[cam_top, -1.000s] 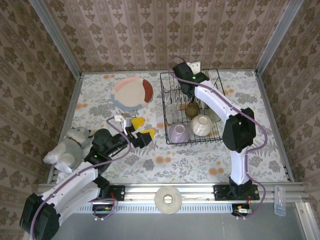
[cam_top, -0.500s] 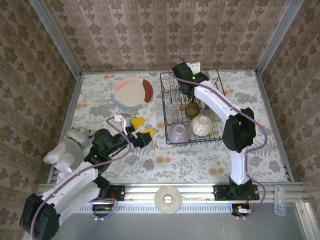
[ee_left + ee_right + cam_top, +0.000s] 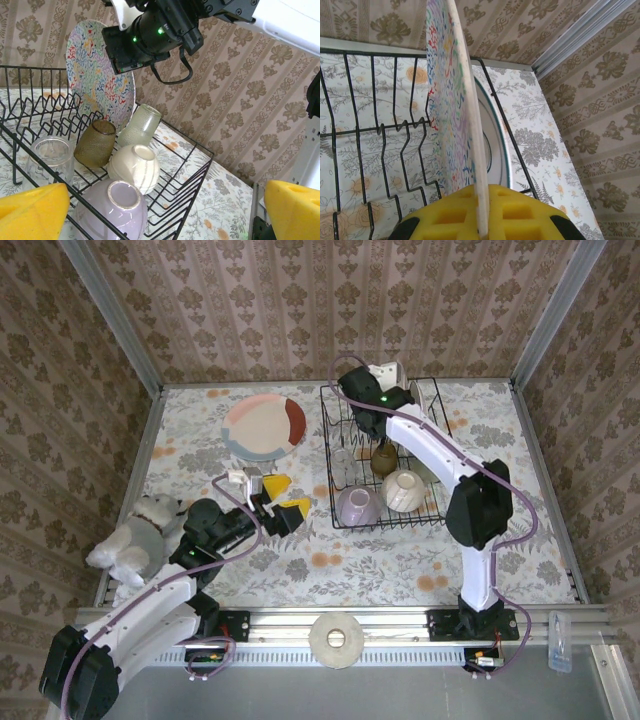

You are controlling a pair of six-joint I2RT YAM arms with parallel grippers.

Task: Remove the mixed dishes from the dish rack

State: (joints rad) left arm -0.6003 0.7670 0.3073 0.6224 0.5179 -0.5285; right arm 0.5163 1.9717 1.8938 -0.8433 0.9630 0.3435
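Clamping the plate [image 3: 451, 100] by its rim in our right gripper [image 3: 481, 215], left gripper [image 3: 284, 496] wide open, we risk it catching the rack [image 3: 390, 526] prongs beyond the fingers [image 3: 520, 215] and twisting loose.

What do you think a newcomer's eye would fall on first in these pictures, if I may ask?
Probably the right end effector, shut on the rim of a colourful squiggle-patterned plate held upright at the far end of the black dish rack. Next, the pink-and-red plate lying flat on the table left of the rack, and the white plush dog at the left edge.
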